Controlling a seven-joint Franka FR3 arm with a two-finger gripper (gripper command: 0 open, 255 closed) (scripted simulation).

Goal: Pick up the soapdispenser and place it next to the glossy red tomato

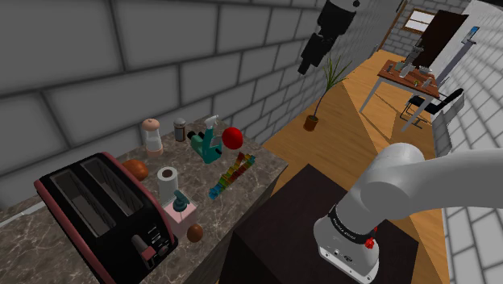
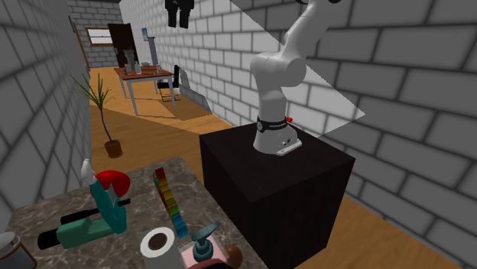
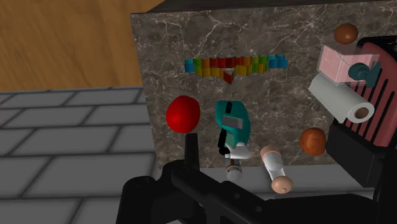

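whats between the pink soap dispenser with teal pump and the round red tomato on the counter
In the wrist view, mostly bare marble: the line from pink soap dispenser to red tomato passes between the multicoloured block row and the teal tool.

The light is even and moderate, and things on the counter (image 1: 270, 167) throw hardly any shadow. Beyond the counter the wooden floor (image 1: 363, 129) splits into a paler wedge and a darker band. On the counter the tomato (image 3: 183, 114) reads flat red, darker at its rim. Beside the counter the stand (image 2: 267, 183) is near black. A pale triangular patch (image 2: 329, 84) crosses the wall opposite the counter.
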